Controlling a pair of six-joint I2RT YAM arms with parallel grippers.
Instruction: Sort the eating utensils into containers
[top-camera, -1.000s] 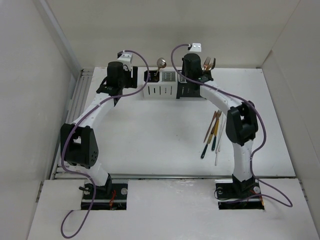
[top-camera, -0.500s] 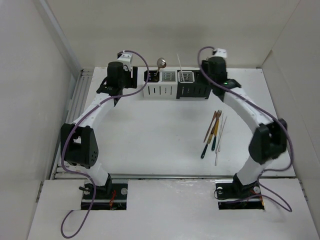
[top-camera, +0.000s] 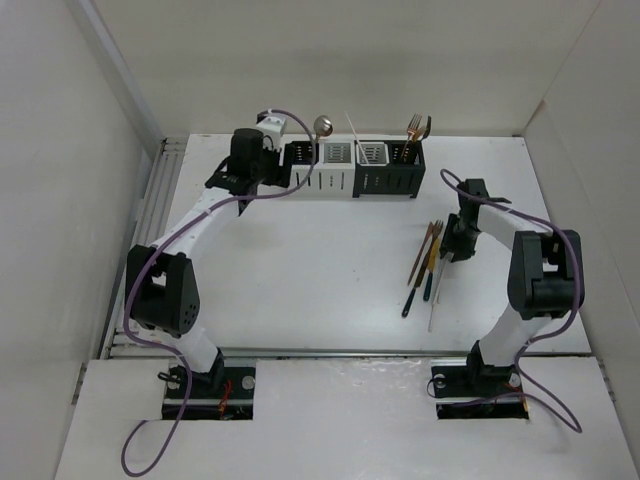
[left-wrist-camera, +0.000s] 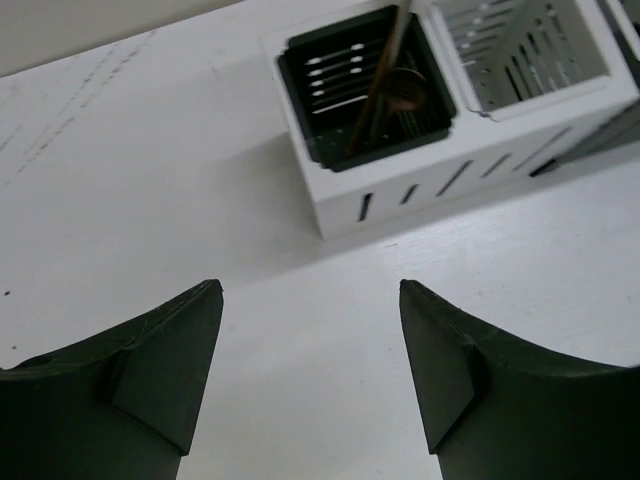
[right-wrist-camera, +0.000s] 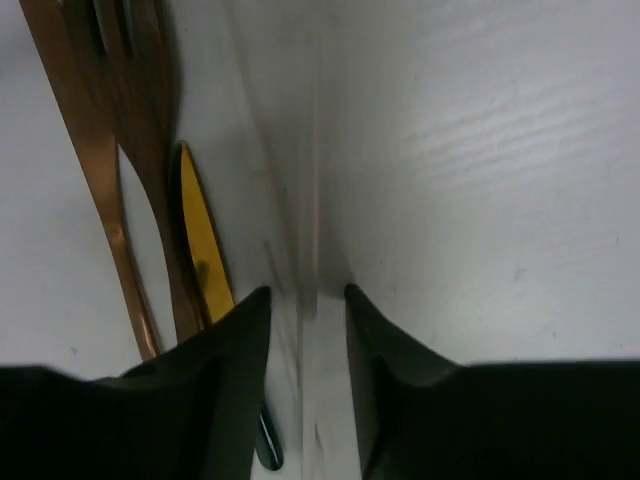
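The containers (top-camera: 330, 183) stand in a row at the back. A spoon (top-camera: 322, 126) leans in the leftmost one, a pale chopstick (top-camera: 352, 125) in the third, and forks (top-camera: 417, 127) in the rightmost. Several loose utensils (top-camera: 425, 262) lie at the right: copper pieces (right-wrist-camera: 100, 190), a gold blade (right-wrist-camera: 200, 235) and a pale chopstick (top-camera: 434, 312). My right gripper (right-wrist-camera: 307, 292) is low over the table, open, with its jaws either side of that chopstick (right-wrist-camera: 318, 200). My left gripper (left-wrist-camera: 310, 290) hangs open and empty just left of the spoon's container (left-wrist-camera: 365, 85).
White walls close in the table on the left, back and right. A metal rail (top-camera: 160, 200) runs along the left edge. The purple cable (top-camera: 285, 115) of the left arm loops close over the containers.
My right arm has swung from the containers down to the loose utensils, its jaws opening on the way. A chopstick now stands in a container. The left gripper moved slightly right.
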